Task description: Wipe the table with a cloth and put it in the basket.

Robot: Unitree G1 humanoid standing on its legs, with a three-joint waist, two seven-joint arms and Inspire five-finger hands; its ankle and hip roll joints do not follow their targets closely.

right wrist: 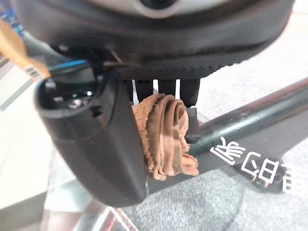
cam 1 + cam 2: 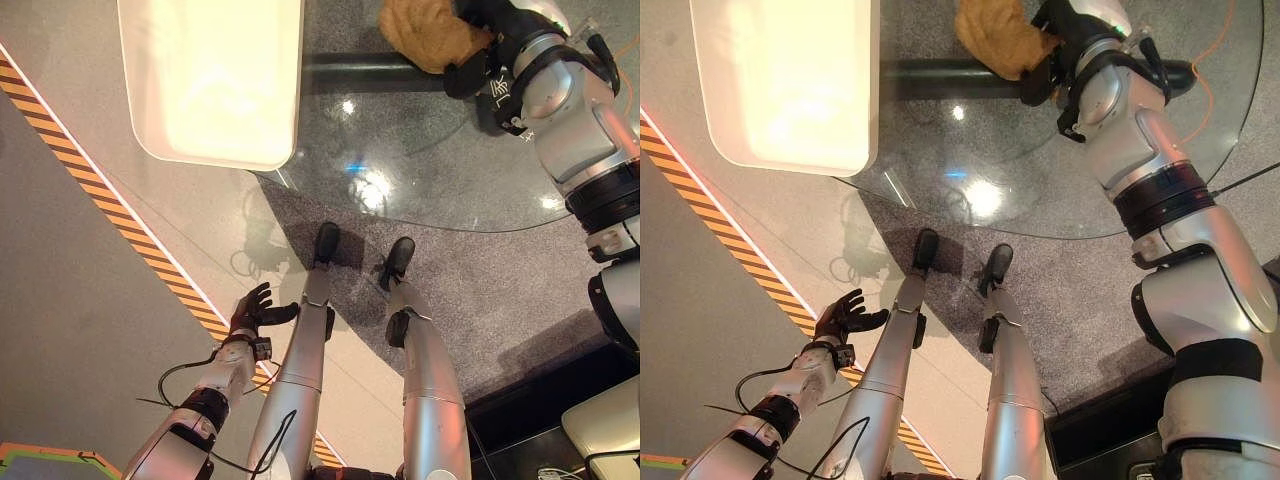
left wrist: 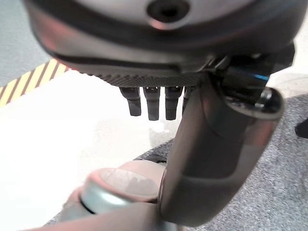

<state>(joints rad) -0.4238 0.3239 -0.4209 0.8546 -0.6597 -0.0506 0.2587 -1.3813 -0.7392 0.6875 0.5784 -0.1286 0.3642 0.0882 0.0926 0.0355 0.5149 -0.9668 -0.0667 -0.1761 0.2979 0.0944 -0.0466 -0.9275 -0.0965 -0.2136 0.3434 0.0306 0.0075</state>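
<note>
An orange-brown cloth (image 2: 425,35) lies bunched on the far side of the round glass table (image 2: 430,175). My right hand (image 2: 468,75) is shut on it. In the right wrist view the folded cloth (image 1: 166,139) is pinched between the thumb and the fingers (image 1: 190,91). A white basket (image 2: 200,155) stands on the table's left part, apart from the cloth. My left hand (image 2: 252,310) hangs low beside the left leg, away from the table, fingers (image 3: 153,103) straight and holding nothing.
A dark bar (image 2: 350,68) runs under the glass below the cloth. Yellow-and-black striped tape (image 2: 130,230) crosses the floor on the left. Grey carpet (image 2: 500,290) lies under the table. A white object (image 2: 610,420) sits at the lower right.
</note>
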